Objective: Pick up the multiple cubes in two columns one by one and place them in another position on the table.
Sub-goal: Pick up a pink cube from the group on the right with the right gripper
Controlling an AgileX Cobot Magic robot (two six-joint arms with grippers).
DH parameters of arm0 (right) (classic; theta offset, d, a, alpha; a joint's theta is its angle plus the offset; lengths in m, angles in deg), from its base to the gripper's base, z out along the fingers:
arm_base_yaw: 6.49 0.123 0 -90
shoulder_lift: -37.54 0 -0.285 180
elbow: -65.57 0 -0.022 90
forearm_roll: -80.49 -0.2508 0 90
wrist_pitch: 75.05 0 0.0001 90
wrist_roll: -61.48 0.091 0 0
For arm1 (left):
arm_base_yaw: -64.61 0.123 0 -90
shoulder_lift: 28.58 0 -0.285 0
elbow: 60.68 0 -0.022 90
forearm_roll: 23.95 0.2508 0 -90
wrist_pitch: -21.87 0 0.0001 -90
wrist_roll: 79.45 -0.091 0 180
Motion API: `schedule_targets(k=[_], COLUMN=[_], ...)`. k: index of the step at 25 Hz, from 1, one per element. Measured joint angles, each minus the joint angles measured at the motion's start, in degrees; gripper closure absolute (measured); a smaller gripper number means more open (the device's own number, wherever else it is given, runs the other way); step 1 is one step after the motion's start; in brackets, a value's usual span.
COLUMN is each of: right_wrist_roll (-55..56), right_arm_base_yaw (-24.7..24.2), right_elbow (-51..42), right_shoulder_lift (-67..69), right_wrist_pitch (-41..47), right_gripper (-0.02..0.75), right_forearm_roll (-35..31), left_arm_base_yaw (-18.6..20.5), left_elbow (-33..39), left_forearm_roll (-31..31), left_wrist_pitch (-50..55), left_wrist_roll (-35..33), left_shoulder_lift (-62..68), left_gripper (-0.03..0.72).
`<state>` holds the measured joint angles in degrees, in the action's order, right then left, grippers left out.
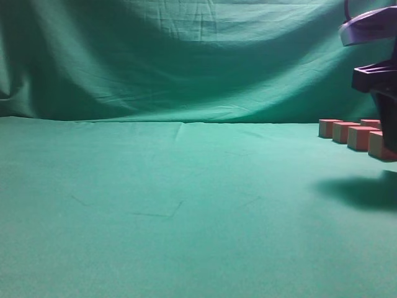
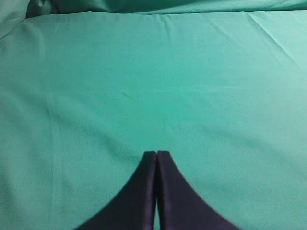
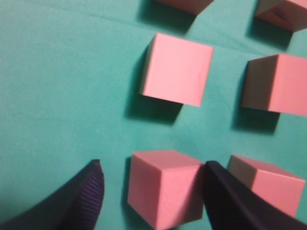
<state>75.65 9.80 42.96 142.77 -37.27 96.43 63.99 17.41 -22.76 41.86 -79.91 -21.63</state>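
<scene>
Pink cubes (image 3: pixel 177 68) sit in two columns on the green table (image 1: pixel 155 205), far right. My right gripper (image 3: pixel 151 191) straddles the nearest cube (image 3: pixel 163 189), jaws open, not yet gripping; next, close squarely. My left gripper (image 2: pixel 156 158) is clenched, empty.

table (image 1: pixel 155 205): green cloth, matt, creased | cubes (image 3: pixel 177 68): pink, matt, smooth | right tool (image 3: pixel 153 191): dark, ribbed pads

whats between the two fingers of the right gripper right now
One of the cubes sits between the right gripper's open fingers, touching the right finger, with bare green table beside the left one; right wrist view.
</scene>
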Motion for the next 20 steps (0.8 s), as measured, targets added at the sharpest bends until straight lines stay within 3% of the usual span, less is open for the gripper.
schedule_targets(k=[2, 4, 20], right_wrist_roll=[0.0, 0.0, 0.12], right_arm_base_yaw=[0.0, 0.0, 0.0], right_elbow=[1.01, 2.28, 3.57], right_shoulder_lift=[0.12, 0.12, 2.33], right_wrist_pitch=[0.86, 1.7, 4.13], right_gripper=[0.293, 0.239, 0.243], right_forearm_roll=[-0.13, -0.13, -3.44], left_arm_base_yaw=[0.0, 0.0, 0.0], left_elbow=[0.0, 0.0, 0.0], left_forearm_roll=[0.0, 0.0, 0.0], left_wrist_pitch=[0.0, 0.0, 0.0], left_wrist_roll=[0.0, 0.0, 0.0], left_shoulder_lift=[0.0, 0.0, 0.0], left_gripper=[0.688, 0.688, 0.688])
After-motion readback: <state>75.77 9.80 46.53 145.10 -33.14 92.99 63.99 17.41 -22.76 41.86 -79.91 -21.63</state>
